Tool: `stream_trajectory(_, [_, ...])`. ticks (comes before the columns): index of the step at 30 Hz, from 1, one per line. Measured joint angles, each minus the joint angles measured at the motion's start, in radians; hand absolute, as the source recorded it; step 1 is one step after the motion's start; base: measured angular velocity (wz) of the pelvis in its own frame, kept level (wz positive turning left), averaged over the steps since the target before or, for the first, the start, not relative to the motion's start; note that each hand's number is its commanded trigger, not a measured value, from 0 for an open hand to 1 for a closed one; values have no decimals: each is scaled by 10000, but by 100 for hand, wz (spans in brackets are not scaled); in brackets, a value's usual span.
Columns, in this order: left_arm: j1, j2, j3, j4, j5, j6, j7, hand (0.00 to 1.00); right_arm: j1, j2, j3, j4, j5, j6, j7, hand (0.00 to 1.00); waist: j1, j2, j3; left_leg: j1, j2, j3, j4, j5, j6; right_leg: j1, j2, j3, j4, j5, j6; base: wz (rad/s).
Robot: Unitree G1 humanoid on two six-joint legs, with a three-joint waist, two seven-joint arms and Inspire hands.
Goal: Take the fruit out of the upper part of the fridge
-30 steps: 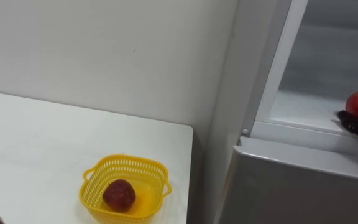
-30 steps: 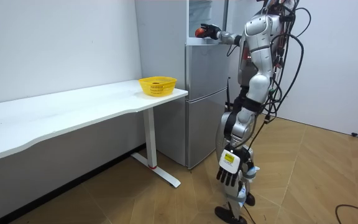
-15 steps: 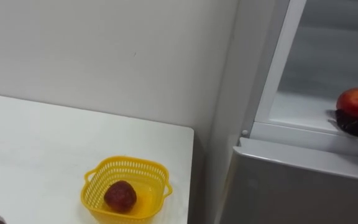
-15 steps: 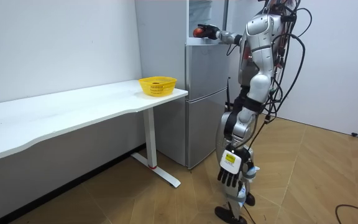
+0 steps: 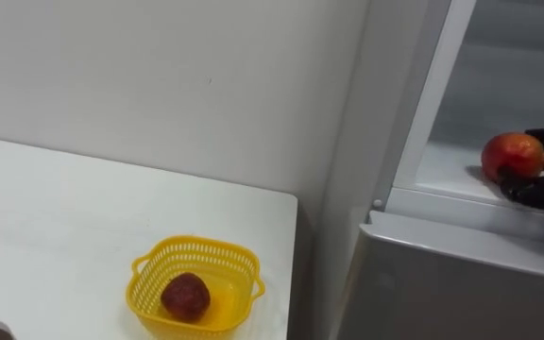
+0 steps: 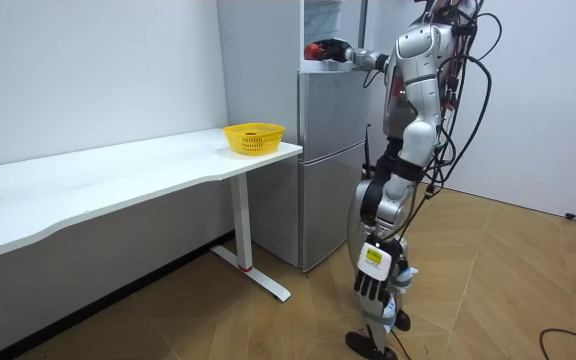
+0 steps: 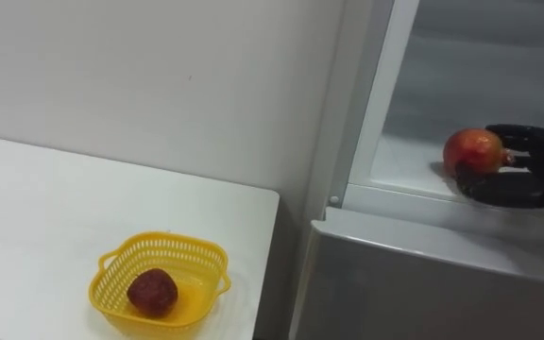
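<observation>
Risk sits mainly in the grip. The right hand (image 7: 516, 192) has its fingers (image 7: 535, 135) curled round a red fruit (image 7: 474, 150), cupping it from below and from the right. It holds the fruit at the near lip of the shelf (image 7: 409, 162) in the open upper fridge compartment. The fruit is round and looks smooth-skinned. I judge it could roll out toward the left, where nothing covers it, if the hand tips or loosens while drawing out. It would then drop past the lower door (image 7: 414, 279) to the floor.

A second hazard is the white frame (image 7: 379, 94) on the compartment's left. A sweep toward the yellow basket (image 7: 162, 242) begun too early could knock the fruit against it. The basket stands at the right end of the white surface (image 7: 55, 189), with a darker fruit (image 7: 151, 291) lying in it, so a careless release could bounce off that one.

The wrist is cut by the picture edge, and how firmly the thumb bears on the fruit is hidden behind it. Whether the fruit touches the shelf I cannot tell. In the room view the left hand (image 6: 370, 287) hangs by the leg, fingers loose and empty.
</observation>
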State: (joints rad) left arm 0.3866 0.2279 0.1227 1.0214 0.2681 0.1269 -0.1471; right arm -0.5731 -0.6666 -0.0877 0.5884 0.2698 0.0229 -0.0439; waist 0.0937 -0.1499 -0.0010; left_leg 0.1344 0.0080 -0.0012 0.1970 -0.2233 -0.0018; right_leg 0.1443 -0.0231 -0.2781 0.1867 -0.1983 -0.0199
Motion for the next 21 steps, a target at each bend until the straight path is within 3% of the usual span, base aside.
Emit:
stream_trajectory(8, [-67,33,-85,9,1,45,-29,0,-446,-48,284,162,-140,-1,20,100,62,21,24,-20,-5,-38,0,0,0,2,2,-5,-16,-2,2,0])
stream_trajectory(21, [-86,73,-90,-14,-29,-32,-86,0,-452,-49,471,191,32,0,-88,100,179,54,52,-31,-1,-44,22,-2,-2,32,-26,-87,-10,-2,2,1])
